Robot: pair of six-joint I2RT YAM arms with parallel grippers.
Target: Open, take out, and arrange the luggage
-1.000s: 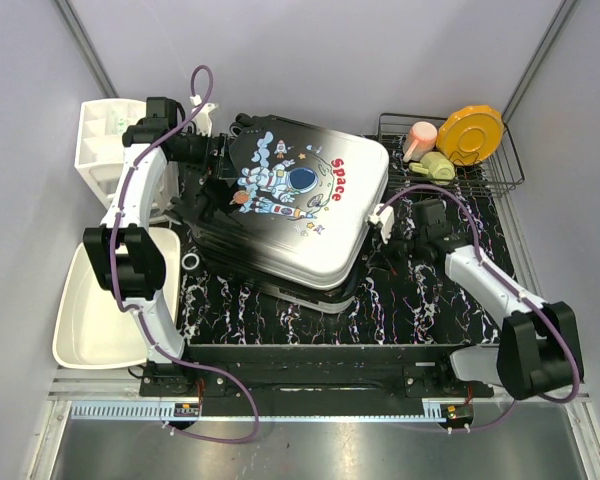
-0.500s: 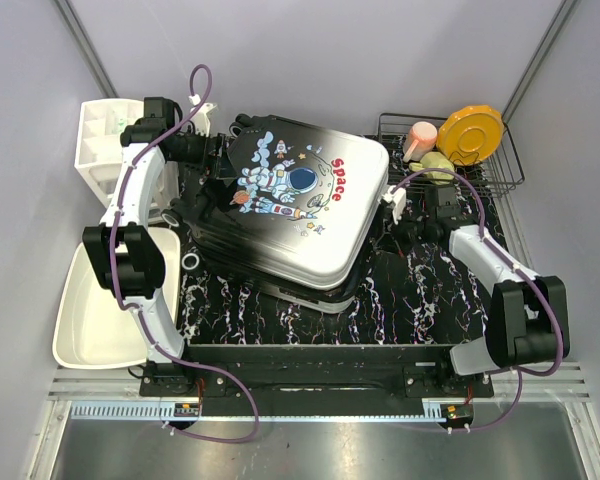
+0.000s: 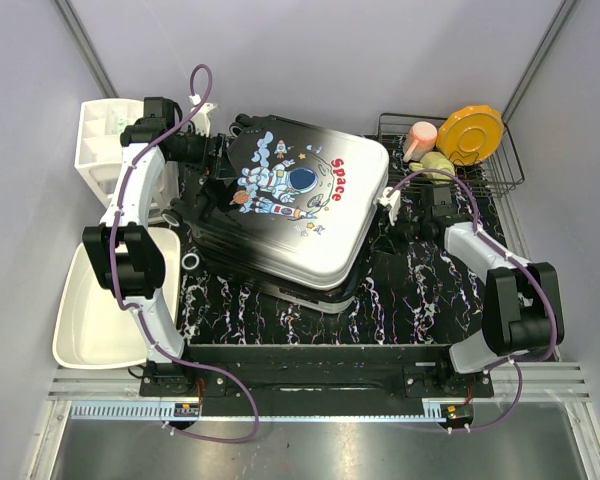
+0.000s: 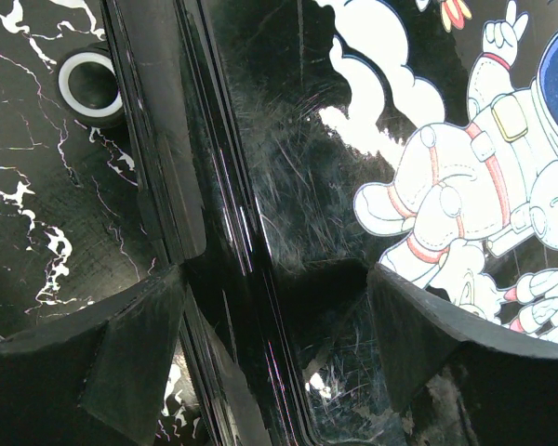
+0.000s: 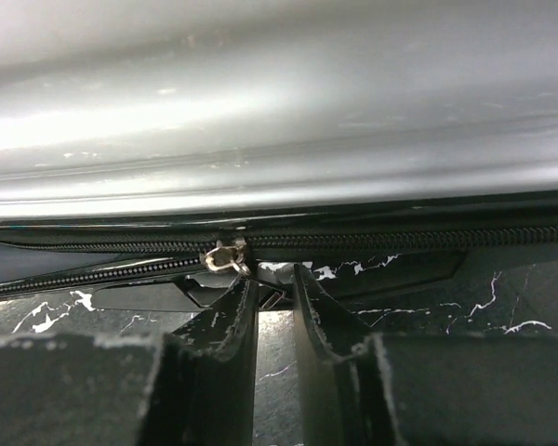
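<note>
Right gripper [image 5: 274,279] had its fingers only a crack apart with the zipper pull's dark tab between them, tips parked just under the suitcase's metal zipper pull [image 5: 225,257]. Toward 9 o'clock from the pull the zipper teeth split into two tracks; toward 3 o'clock they ran as one line.

Left gripper [image 4: 274,274] was spread wide, straddling the black edge of the shell near the astronaut print. It wasn't clamped on anything.

From the top camera, the suitcase [image 3: 310,215] lay flat, print up, mid-table on the marbled black mat [image 3: 420,290]. The right gripper was at its 3 o'clock side, the left at 10 o'clock.

Around it: wire rack [image 3: 500,170] with a yellow plate [image 3: 477,132] at 2 o'clock, white tub [image 3: 90,310] at 8 o'clock.
</note>
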